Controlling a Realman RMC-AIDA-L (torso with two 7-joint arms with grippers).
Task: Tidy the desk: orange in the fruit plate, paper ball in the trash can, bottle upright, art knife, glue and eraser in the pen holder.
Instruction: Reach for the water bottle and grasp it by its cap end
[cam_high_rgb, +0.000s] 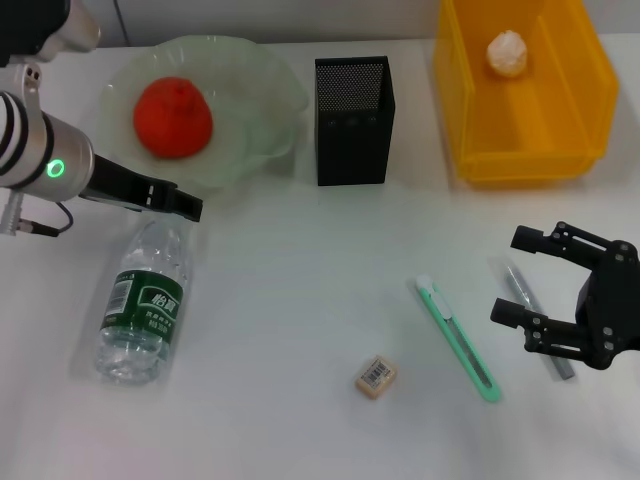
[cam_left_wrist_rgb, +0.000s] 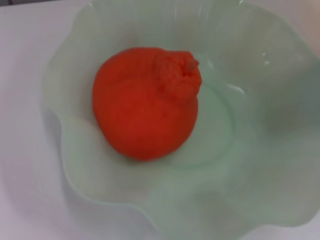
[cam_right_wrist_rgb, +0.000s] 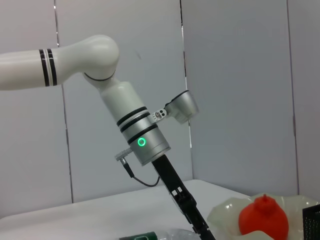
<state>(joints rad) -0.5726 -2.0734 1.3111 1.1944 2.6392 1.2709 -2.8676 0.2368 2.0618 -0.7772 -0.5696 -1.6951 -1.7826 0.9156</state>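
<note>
The right gripper (cam_high_rgb: 535, 288) hangs over the white bench (cam_high_rgb: 300, 300), well to the right of the black mesh pen holder (cam_high_rgb: 354, 120) and nearer the robot. Its jaws are spread wide and hold nothing. A grey pen-like glue stick (cam_high_rgb: 535, 318) lies just beneath them; whether they touch it I cannot tell.

The left gripper (cam_high_rgb: 185, 205) sits left of the pen holder, just above the cap end of the bottle (cam_high_rgb: 143, 305), which lies on its side. It shows only as a dark tip, so I cannot tell how its jaws stand.

The orange (cam_high_rgb: 173, 117) rests in the pale green fruit plate (cam_high_rgb: 255, 80), left of the pen holder. The paper ball (cam_high_rgb: 507, 52) is already in the yellow bin (cam_high_rgb: 590, 90), to the holder's right. The green art knife (cam_high_rgb: 458, 338) and the eraser (cam_high_rgb: 376, 377) lie on the bench, nearer the robot than the holder.

The left wrist view shows only the orange (cam_left_wrist_rgb: 147, 102) in its plate (cam_left_wrist_rgb: 260, 165) (stem knob turned up). The right wrist view shows the left arm (cam_right_wrist_rgb: 140, 135) side-on, slanting down towards the bench.
</note>
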